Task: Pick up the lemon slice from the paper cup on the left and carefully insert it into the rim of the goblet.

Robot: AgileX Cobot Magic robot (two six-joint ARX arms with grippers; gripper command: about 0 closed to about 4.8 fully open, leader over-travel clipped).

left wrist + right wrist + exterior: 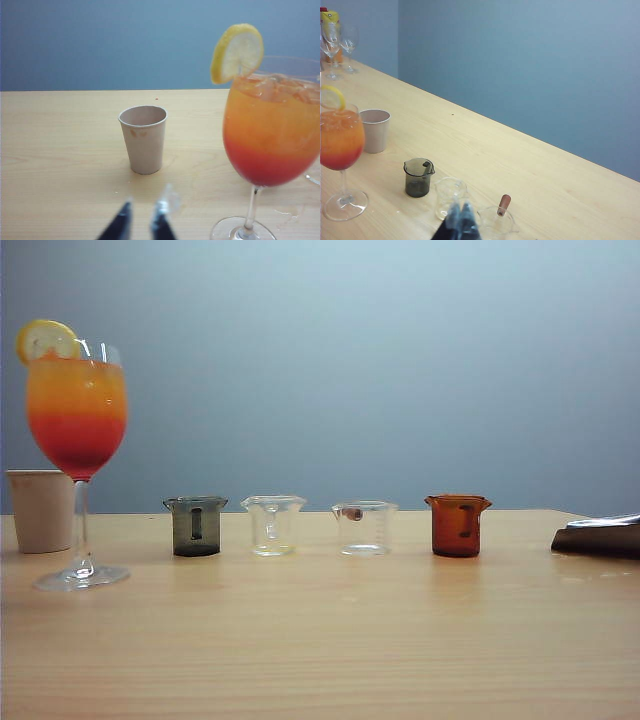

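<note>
The lemon slice (46,340) (237,52) (331,97) sits wedged upright on the rim of the goblet (77,415) (272,145) (340,140), which holds a drink layered orange over red. The beige paper cup (40,510) (144,137) (375,130) stands just behind the goblet, at the table's far left. My left gripper (142,207) hovers well above the table on the near side of the cup, apart from it. Its fingers stand slightly apart with nothing between them. My right gripper (460,210) hangs shut above the clear beakers, holding nothing.
A row of small beakers crosses the table: dark grey (196,526), clear (272,525), clear with a small brown piece (364,528), amber (458,525). A dark object lies at the right edge. Empty wine glasses (337,45) stand far back.
</note>
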